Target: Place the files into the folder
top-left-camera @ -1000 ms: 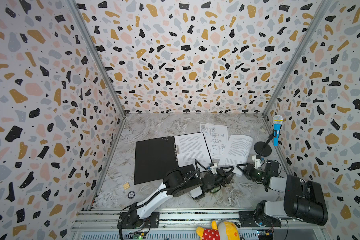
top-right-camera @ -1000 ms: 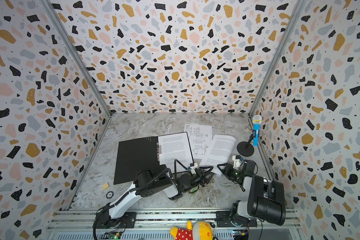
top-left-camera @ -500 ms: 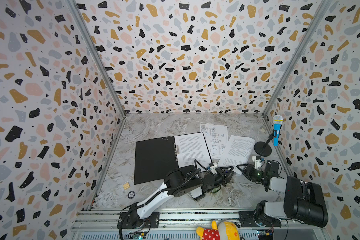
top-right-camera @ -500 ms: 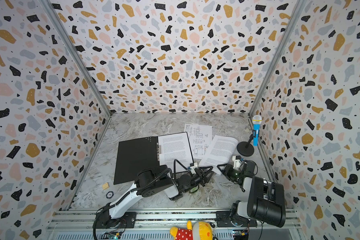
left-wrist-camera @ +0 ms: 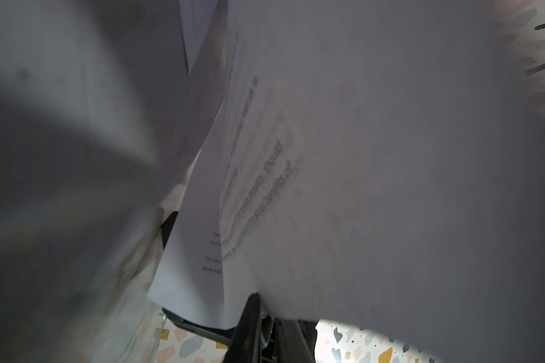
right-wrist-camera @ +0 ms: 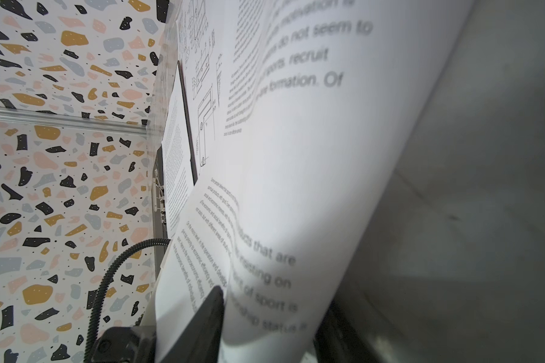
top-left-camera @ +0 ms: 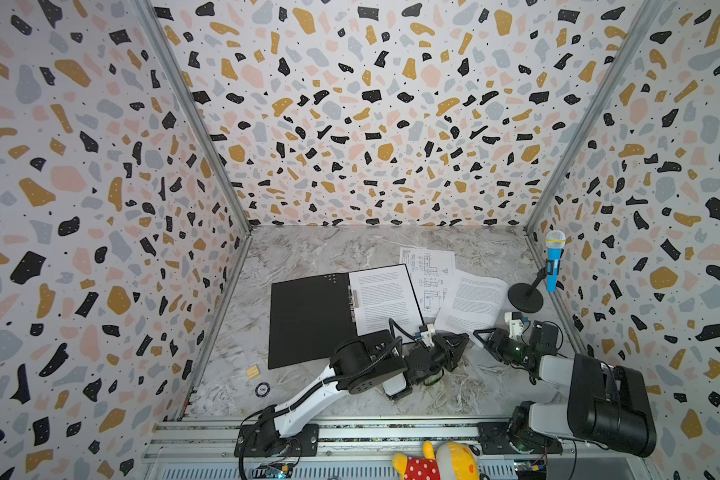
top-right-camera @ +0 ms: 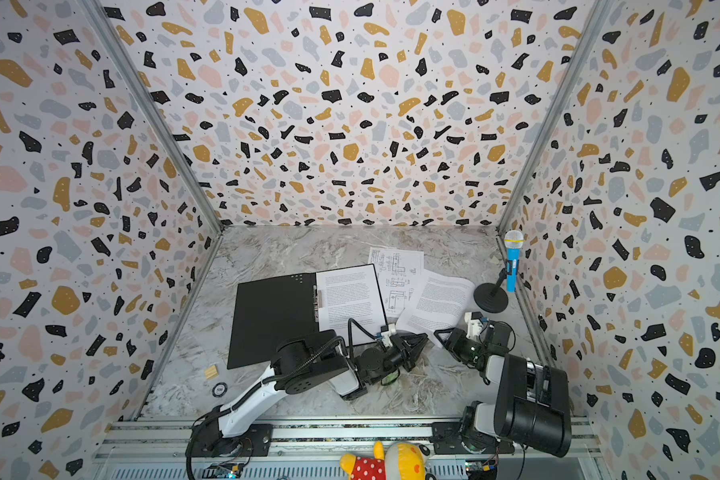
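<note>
Three sheets in view, one of them already in the folder (top-left-camera: pixel 308 320). It lies open and flat on the table (top-left-camera: pixel 308 249), black inside up, with the clip (top-left-camera: pixel 353 299) on the spine.

- Filed sheet (top-left-camera: pixel 385 299): dense text, on the folder's right half, left edge at the clip.
- Drawing (top-left-camera: pixel 427 266): on the table beside the folder's far right edge, its right side under the loose sheet (top-left-camera: pixel 472 299).
- Loose sheet: dense text, right of the folder and skewed. The far part lies on the table and the near corner curls up between the two grippers.

Left gripper (top-left-camera: pixel 463 338): the arm reaches across in front of the folder. The jaws are narrow and drawn to a point at the loose sheet's near corner. The left wrist view shows a dark finger (left-wrist-camera: pixel 252 314) with the paper's edge entering beside it, so it is pinching the sheet.

Right gripper (top-left-camera: pixel 479 336): nose to nose with the left. The jaws stand apart. In the right wrist view the curled sheet (right-wrist-camera: pixel 296 188) runs down between the fingers. I see no clamp on it.

Mic (top-left-camera: pixel 554 257) stands at the right wall, its base just beside the loose sheet.
</note>
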Tool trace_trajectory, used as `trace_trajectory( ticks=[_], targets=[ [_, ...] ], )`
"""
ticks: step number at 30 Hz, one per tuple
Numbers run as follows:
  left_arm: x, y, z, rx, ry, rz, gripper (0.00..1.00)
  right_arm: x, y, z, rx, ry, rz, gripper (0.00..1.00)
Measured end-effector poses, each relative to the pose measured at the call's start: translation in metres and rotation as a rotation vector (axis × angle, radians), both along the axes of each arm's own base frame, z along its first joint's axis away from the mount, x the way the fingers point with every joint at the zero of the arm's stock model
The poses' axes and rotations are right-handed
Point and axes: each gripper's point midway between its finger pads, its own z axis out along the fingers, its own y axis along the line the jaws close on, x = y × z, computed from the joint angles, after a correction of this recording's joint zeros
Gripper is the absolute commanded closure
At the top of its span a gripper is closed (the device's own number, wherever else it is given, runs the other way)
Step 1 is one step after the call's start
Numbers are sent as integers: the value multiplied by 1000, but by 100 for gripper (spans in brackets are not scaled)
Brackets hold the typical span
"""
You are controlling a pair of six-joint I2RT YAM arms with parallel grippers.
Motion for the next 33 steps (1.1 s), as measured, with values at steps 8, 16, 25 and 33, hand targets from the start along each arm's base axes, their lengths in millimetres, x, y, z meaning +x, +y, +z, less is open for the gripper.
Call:
trace_trajectory(
  ticks=[8, 16, 25, 33],
  targets=[
    [0, 0, 0, -1, 0, 0, 91, 0, 0, 1, -1, -3, -1, 52],
    [-1, 0, 0, -2, 1, -4, 100, -1, 0, 1, 0, 4, -4, 50],
    [-4, 0, -3, 4, 3, -22, 100, 0, 0, 4, 5, 4, -3, 35],
    [-8, 3, -5, 14, 9, -34, 100, 4, -4, 13, 13, -22, -19, 19]
  ],
)
